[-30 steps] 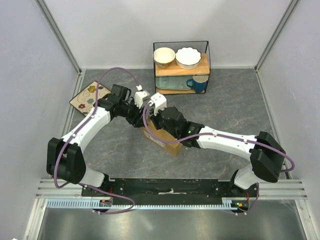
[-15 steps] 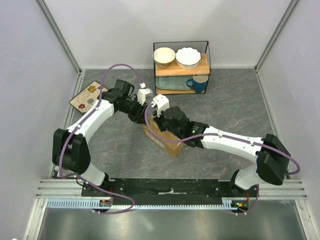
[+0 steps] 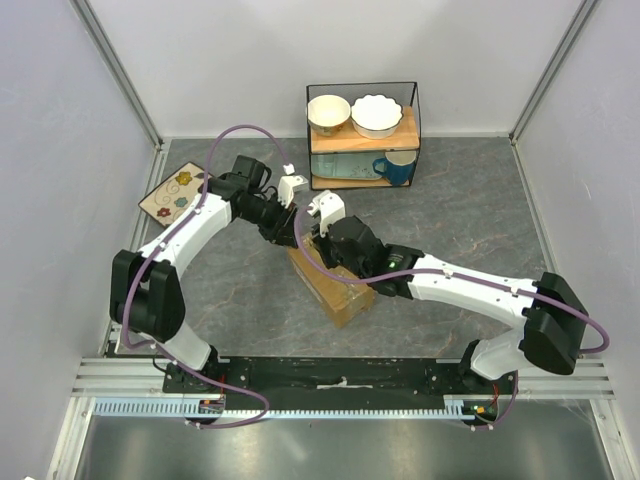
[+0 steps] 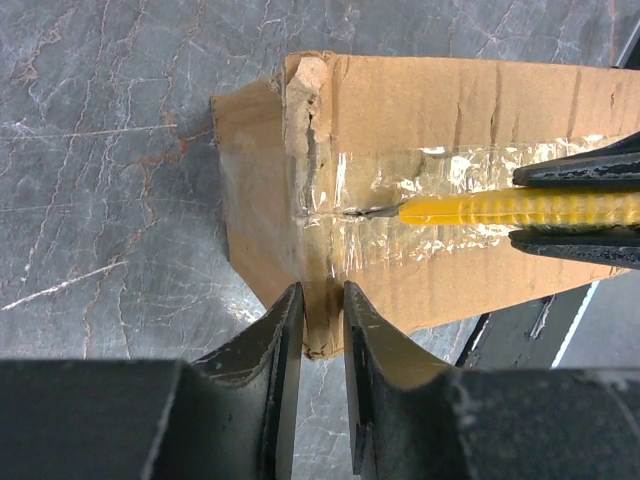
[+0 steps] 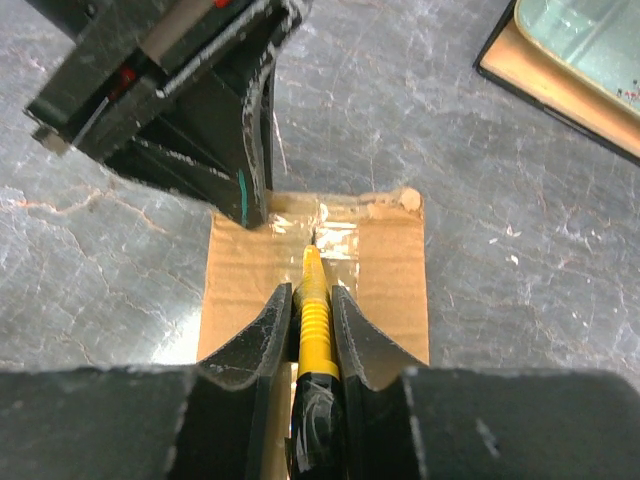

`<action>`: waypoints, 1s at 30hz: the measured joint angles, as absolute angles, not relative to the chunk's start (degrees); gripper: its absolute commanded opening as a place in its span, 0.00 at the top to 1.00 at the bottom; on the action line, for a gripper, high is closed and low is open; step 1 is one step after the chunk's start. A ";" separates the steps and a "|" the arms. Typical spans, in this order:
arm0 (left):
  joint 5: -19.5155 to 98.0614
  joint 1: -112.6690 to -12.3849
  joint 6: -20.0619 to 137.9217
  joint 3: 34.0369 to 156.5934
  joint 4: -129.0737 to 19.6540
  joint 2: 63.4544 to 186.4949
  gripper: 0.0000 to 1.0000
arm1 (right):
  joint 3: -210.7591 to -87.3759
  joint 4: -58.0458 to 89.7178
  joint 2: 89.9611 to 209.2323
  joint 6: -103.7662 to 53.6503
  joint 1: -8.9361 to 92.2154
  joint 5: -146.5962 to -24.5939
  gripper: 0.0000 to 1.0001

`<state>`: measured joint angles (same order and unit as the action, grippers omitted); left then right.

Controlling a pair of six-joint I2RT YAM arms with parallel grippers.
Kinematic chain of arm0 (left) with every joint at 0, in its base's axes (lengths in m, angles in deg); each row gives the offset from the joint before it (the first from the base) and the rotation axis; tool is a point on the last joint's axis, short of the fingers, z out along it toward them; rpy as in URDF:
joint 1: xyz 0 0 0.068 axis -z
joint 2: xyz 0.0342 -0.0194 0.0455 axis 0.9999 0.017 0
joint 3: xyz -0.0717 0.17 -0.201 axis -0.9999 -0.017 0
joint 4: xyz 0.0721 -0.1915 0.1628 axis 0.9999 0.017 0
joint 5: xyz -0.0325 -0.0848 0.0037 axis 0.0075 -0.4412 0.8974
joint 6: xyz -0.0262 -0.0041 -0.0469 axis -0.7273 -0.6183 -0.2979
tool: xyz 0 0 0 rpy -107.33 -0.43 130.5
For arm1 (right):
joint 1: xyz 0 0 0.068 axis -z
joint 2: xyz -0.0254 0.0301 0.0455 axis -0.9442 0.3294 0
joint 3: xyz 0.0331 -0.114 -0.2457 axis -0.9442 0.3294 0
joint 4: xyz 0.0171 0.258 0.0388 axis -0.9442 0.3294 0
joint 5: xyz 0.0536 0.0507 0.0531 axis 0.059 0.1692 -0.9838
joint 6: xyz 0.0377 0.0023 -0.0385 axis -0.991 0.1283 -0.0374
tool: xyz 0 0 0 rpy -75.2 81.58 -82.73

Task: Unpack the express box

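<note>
Near the middle of the tabletop, a little toward the left edge, the express box (image 3: 340, 292) lies at an angle with its taped seam (image 4: 380, 215) facing up. The left gripper (image 4: 320, 297) is pinched on the cardboard at one end of the box. The right gripper (image 5: 308, 295) is clamped on a yellow utility knife (image 5: 313, 322), whose blade tip touches the tape close to that same end. A wire rack (image 3: 362, 130) with bowls stands at the far edge, and a patterned plate (image 3: 178, 192) lies near the far left corner.
</note>
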<state>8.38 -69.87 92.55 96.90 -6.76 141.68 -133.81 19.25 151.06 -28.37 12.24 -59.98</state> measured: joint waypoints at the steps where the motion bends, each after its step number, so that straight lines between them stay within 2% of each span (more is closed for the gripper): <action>1: 8.36 -69.87 92.57 97.10 -6.48 141.75 0.70 | -134.23 20.39 151.06 -28.77 11.96 -59.56 1.00; 19: 9.73 -67.55 91.57 99.24 -6.35 143.41 0.67 | -138.86 26.79 153.48 -31.11 10.28 -55.58 1.00; 22: 9.97 -67.18 91.44 100.92 -5.76 144.72 0.71 | -138.86 26.86 153.48 -31.08 9.99 -55.04 1.00; 25: 9.89 -67.07 91.18 101.99 -4.73 145.79 0.83 | -138.86 27.03 153.48 -31.06 9.77 -54.67 1.00; 26: 9.84 -67.03 91.09 102.04 -4.62 145.88 0.91 | -138.86 27.08 153.48 -31.06 9.73 -54.56 1.00; 30: 9.56 -67.03 90.85 102.04 -4.58 146.19 0.98 | -138.86 27.38 153.48 -31.06 9.36 -53.99 1.00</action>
<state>9.56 -67.03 90.85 102.04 -4.58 146.19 -138.86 27.38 153.48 -31.06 9.36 -53.99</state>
